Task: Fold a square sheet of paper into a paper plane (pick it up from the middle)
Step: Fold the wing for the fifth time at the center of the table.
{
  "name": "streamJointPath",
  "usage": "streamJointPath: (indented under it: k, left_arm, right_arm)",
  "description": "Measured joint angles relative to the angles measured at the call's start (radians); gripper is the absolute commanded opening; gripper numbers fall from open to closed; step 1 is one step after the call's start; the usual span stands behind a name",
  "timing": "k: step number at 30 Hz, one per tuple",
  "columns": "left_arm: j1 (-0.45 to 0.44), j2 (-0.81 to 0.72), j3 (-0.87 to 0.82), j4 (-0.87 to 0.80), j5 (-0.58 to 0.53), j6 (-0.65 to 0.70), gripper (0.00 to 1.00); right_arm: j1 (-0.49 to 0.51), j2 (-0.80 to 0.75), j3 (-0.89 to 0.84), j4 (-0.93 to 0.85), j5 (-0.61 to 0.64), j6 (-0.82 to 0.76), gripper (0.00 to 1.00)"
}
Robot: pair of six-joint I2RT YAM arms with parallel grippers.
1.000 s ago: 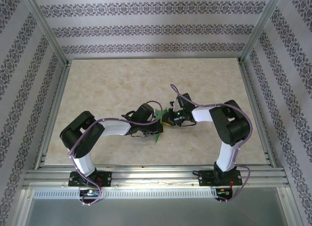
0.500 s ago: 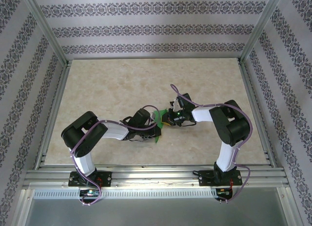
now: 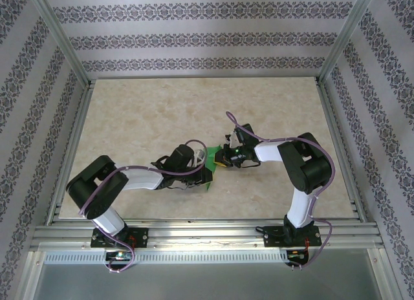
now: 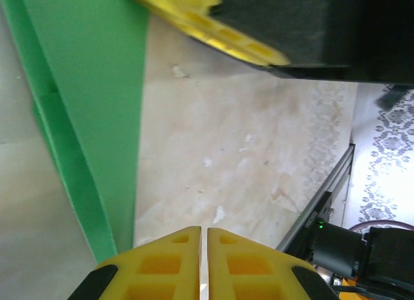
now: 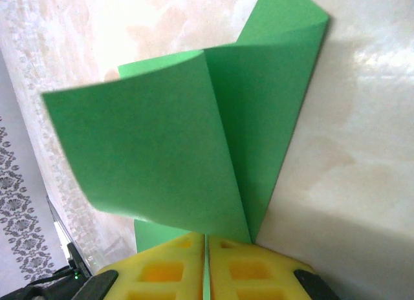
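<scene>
The square sheet of paper (image 3: 211, 155) is bright green, partly folded, and stands up from the table between the two grippers. My right gripper (image 3: 221, 161) is shut on its near edge; in the right wrist view a curled flap of the paper (image 5: 155, 145) rises straight from the fingertips (image 5: 206, 238). My left gripper (image 3: 206, 175) sits just beside the sheet, jaws together with nothing between them (image 4: 204, 232). The paper (image 4: 97, 106) runs along the left of the left wrist view, and the right gripper's yellow finger (image 4: 207, 28) shows at the top.
The beige marble-look table (image 3: 162, 112) is bounded by an aluminium frame rail (image 3: 194, 232) at the near edge and patterned walls (image 3: 194, 41) on three sides. Both arms meet near the table's middle.
The left arm has stretched lower and its elbow has swung left, with its gripper staying by the paper. More of the green flap shows beside the right gripper. The right arm has held still.
</scene>
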Motion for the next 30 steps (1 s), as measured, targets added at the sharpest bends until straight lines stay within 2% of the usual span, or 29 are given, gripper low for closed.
streamJointPath:
  k: [5, 16, 30]
  left_arm:
    - [0.003, -0.053, 0.005, -0.017, -0.024, 0.019, 0.14]
    - [0.003, 0.074, 0.053, -0.029, -0.026, 0.024, 0.10]
    - [0.003, 0.077, -0.030, 0.039, 0.016, -0.021, 0.07]
  right_arm:
    - [0.000, 0.000, 0.000, 0.000, 0.000, 0.000, 0.12]
    - [0.004, 0.000, 0.004, -0.005, 0.003, -0.003, 0.12]
    - [0.005, 0.000, 0.007, -0.011, 0.007, -0.003, 0.12]
